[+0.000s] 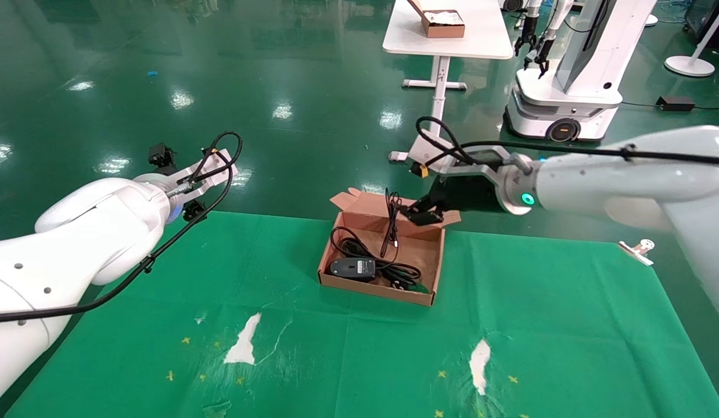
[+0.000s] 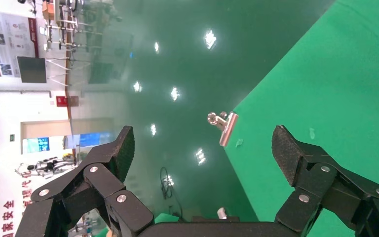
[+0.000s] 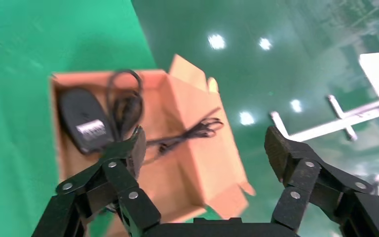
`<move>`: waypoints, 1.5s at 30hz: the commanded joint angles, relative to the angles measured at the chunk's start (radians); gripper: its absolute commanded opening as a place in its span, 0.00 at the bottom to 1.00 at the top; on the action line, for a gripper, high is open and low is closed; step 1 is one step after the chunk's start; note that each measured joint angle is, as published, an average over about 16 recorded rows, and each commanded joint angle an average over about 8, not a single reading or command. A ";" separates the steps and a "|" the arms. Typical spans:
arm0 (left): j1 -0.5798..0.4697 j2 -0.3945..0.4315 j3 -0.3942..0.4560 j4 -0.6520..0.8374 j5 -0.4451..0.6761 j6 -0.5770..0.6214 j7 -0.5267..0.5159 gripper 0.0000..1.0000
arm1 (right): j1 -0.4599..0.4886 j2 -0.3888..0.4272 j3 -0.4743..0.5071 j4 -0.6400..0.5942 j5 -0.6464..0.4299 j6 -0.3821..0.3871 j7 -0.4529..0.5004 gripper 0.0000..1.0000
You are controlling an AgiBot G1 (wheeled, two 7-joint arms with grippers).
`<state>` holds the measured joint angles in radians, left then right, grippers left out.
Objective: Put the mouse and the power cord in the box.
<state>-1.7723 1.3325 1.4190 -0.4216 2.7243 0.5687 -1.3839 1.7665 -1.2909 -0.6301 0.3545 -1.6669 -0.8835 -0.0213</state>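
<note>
While the right pincer (image 1: 424, 213) hangs over the far edge of the box (image 1: 342, 223), its fingers (image 3: 281, 153) are spread wide and hold nothing. Box sits directly below and just nearward of that pincer, on the green counter (image 1: 510, 325), lid flaps folded back on the far side. Mouse (image 1: 352, 267) lies inside the box, in the near corner farthest from the pincer, flat on the cardboard floor. Power cord (image 1: 359, 251) lies in the box too, coiled loosely beside and partly behind the mouse. A thin black cable (image 1: 391, 223) runs up the far wall of the box, just beside the pincer's fingertips, with a loop draped over the rim; not touching the fingers as far as the views show. Green scrap (image 1: 419, 287) is in the box's near corner below the pincer.

Left pincer (image 2: 205, 150) is held up well apart from the box, out past the counter's far left edge, fingers wide apart, empty. A metal clip (image 2: 222, 127) grips the counter's edge ahead of it.
</note>
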 commanded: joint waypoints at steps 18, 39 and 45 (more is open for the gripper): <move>-0.001 -0.008 0.013 -0.024 0.004 0.014 -0.019 1.00 | -0.240 0.235 0.121 0.322 0.324 -0.212 0.072 1.00; 0.049 -0.060 -0.063 -0.089 -0.142 0.081 0.063 1.00 | -0.509 0.500 0.258 0.683 0.688 -0.450 0.154 1.00; 0.120 -0.132 -0.180 -0.173 -0.343 0.173 0.186 1.00 | -0.586 0.575 0.297 0.787 0.792 -0.518 0.177 1.00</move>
<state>-1.6524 1.2002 1.2390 -0.5946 2.3815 0.7417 -1.1980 1.1809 -0.7157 -0.3335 1.1413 -0.8745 -1.4016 0.1555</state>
